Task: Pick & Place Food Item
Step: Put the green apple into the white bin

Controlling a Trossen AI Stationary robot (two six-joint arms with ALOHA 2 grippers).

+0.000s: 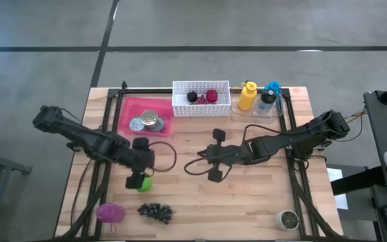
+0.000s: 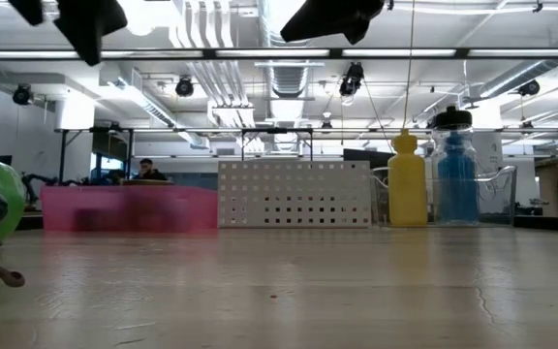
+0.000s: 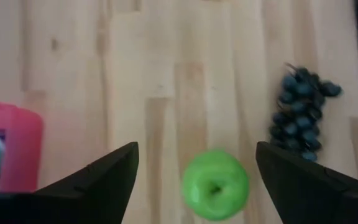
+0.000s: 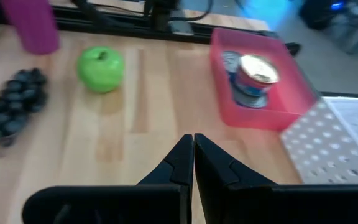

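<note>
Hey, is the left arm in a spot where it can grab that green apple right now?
Probably yes. The left end effector hangs right over the green apple, its fingers spread either side, with bare wood around it. The grapes lie off to one side, clear of the way.

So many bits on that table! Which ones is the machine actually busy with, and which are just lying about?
In the job:
- round green apple, between the fingers of the open left hand

Lying about:
- dark grape bunch
- pink tray with cans
- white perforated basket
- yellow bottle
- blue bottle
- purple object
- shut right hand, waiting mid-table
</note>
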